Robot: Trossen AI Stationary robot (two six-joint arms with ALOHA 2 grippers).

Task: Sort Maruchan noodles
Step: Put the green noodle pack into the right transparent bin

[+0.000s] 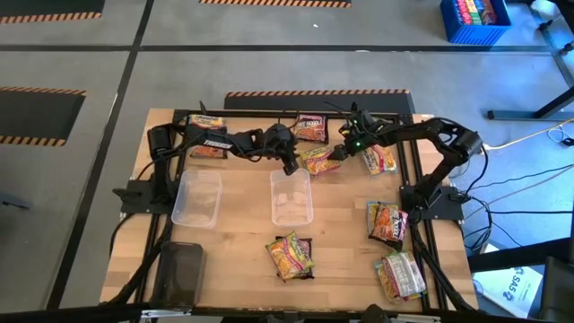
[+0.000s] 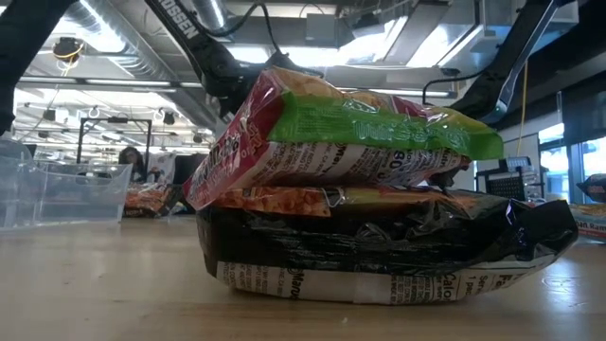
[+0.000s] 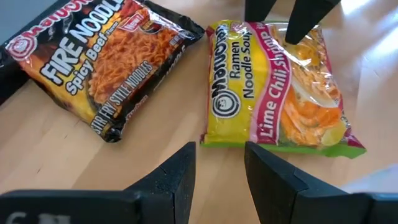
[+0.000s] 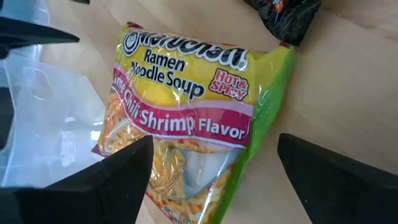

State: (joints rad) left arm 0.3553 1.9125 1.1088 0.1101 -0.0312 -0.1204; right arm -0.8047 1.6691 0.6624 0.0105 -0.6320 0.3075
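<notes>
A yellow Lime Chili Shrimp noodle packet (image 1: 319, 161) (image 3: 273, 87) (image 4: 186, 118) lies flat on the wooden table at the far middle. Just beyond it lies a dark Fire Noodle packet (image 1: 311, 127) (image 3: 106, 62). My right gripper (image 1: 340, 152) (image 4: 214, 168) is wide open and slants down over the yellow packet's right end, one finger over the packet and one over bare wood. My left gripper (image 1: 291, 168) (image 3: 221, 174) is open with nothing between its fingers, just short of the packet's left end. My right gripper stands open over the yellow packet's end (image 4: 155, 186), slanting down from the table's right. Whether a fingertip (image 3: 301, 25) touches the packet, I cannot tell. The packet lies flat on the table.
Two clear trays (image 1: 197, 197) (image 1: 291, 197) sit mid-table, the second right below my left gripper. More packets lie at the far left (image 1: 208, 135), far right (image 1: 378, 160), right edge (image 1: 387, 222) (image 1: 400, 274), and stacked at the near middle (image 1: 290, 257) (image 2: 360, 189). A dark bin (image 1: 179, 274) stands near left.
</notes>
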